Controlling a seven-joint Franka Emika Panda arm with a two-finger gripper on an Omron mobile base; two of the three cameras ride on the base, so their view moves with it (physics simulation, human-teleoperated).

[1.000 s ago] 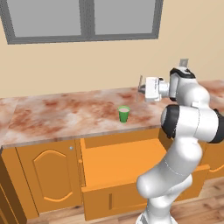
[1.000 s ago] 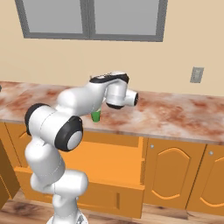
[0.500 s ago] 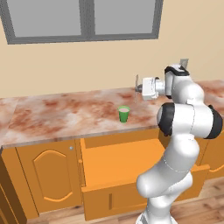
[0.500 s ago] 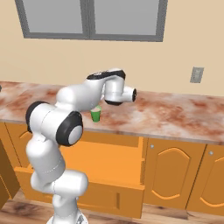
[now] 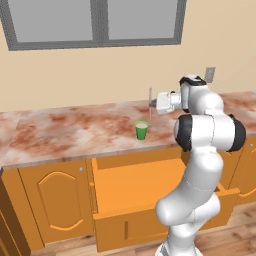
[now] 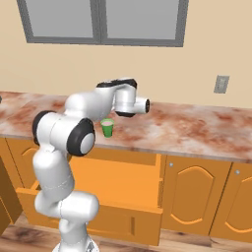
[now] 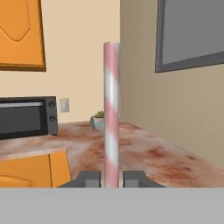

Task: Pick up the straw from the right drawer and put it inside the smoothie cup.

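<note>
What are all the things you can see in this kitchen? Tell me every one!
straw: one, pink and white stripes, upright between the tool's tips.
smoothie cup: one, green, on the counter.
counter: one, reddish marble, along the wall.
right drawer: one, orange, pulled open under the counter.
cabinet doors: several, orange, beside the drawer.
window: one, grey frame, above the counter.
wall sockets: two, grey, on the walls.
microwave: one, black, on the counter.
plant pot: one, small, on the counter.
arm: one, white.
tool: one, dark tips, shut on the straw.
</note>
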